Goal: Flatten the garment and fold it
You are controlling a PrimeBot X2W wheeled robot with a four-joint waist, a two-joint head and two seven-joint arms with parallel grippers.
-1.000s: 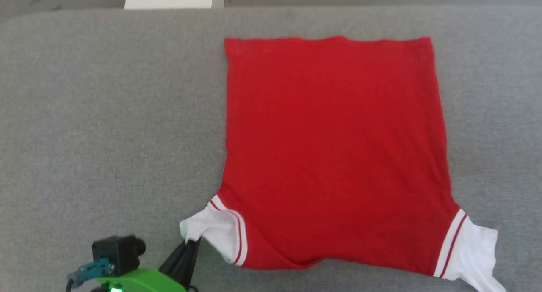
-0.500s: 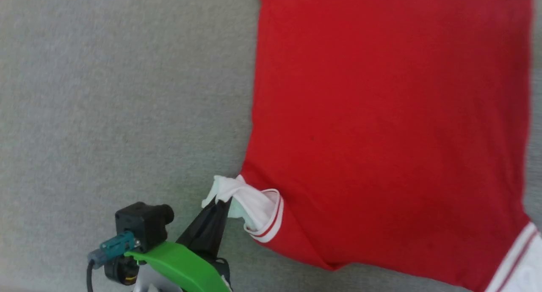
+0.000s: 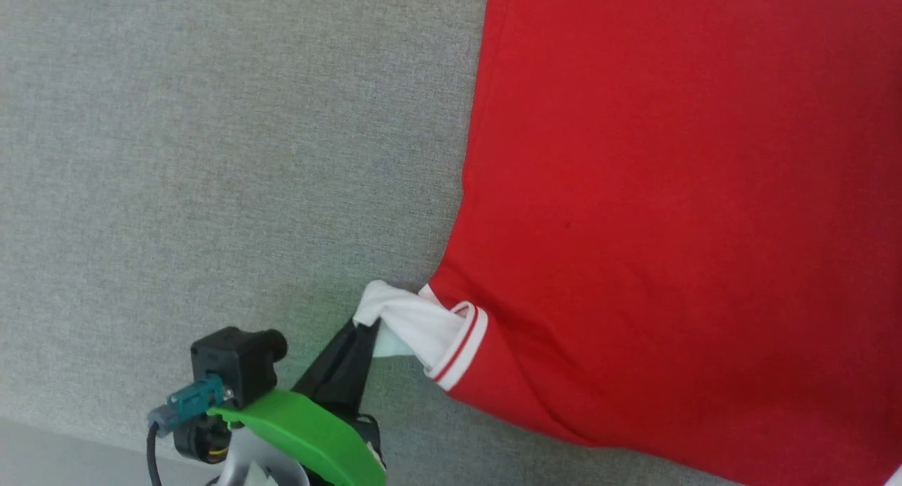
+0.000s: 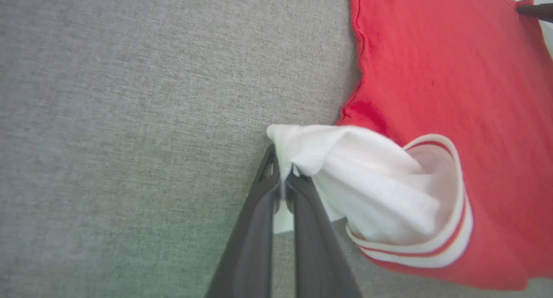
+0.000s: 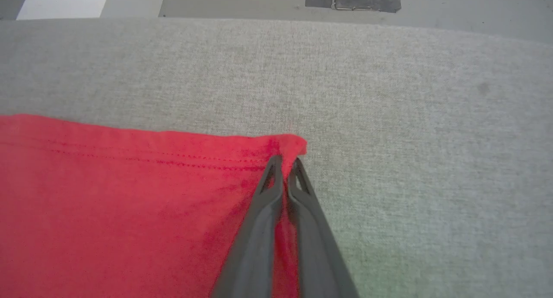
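The garment (image 3: 669, 211), a red T-shirt lying plain side up, spreads over the grey cloth surface (image 3: 211, 155). Its white sleeve (image 3: 412, 327) with red-white striped trim is bunched and pulled toward the lower left. My left gripper (image 3: 366, 327) is shut on that sleeve's tip, seen close in the left wrist view, where the left gripper (image 4: 284, 166) pinches the white sleeve (image 4: 367, 185). In the right wrist view my right gripper (image 5: 285, 160) is shut on the far hem corner of the garment (image 5: 129, 203), which lifts slightly at the pinch.
Grey cloth surface (image 5: 410, 116) extends around the shirt on the left and beyond the hem. Past its far edge lies a grey floor (image 5: 242, 2) with a white panel (image 5: 65, 0) and a dark taped patch (image 5: 352, 0).
The head camera has shifted, so the shirt now sits further right and closer. The left gripper keeps hold of the white sleeve, which is more bunched than a second ago.
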